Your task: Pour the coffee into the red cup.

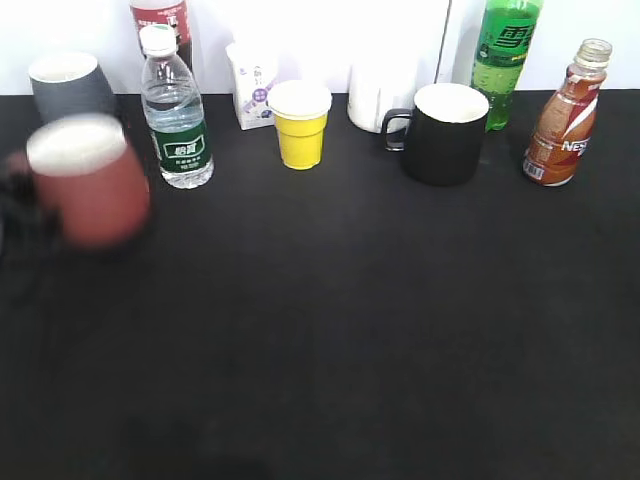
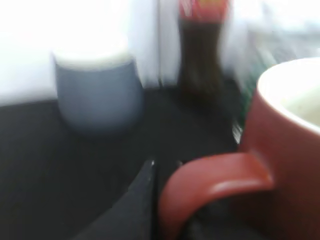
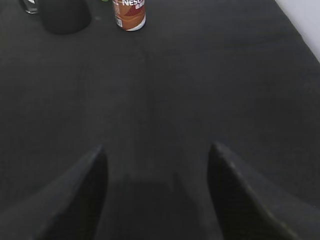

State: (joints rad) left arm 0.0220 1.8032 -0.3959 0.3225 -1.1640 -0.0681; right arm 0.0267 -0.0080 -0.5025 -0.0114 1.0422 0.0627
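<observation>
The red cup (image 1: 88, 180) is blurred at the far left of the black table, in front of the grey cup. In the left wrist view its body (image 2: 287, 145) and loop handle fill the right side. My left gripper (image 2: 165, 172) is shut on the handle: one dark finger lies against its left side, the other is hidden. The gripper shows only as a dark blur (image 1: 15, 195) in the exterior view. The coffee bottle (image 1: 565, 115) stands upright at the far right and also shows in the right wrist view (image 3: 129, 12). My right gripper (image 3: 155, 150) is open and empty over bare table.
Along the back stand a grey cup (image 1: 68, 85), a dark cola bottle (image 1: 162, 20), a water bottle (image 1: 175, 110), a white carton (image 1: 252, 85), a yellow cup (image 1: 299, 123), a white container (image 1: 380, 95), a black mug (image 1: 445, 132) and a green soda bottle (image 1: 505, 55).
</observation>
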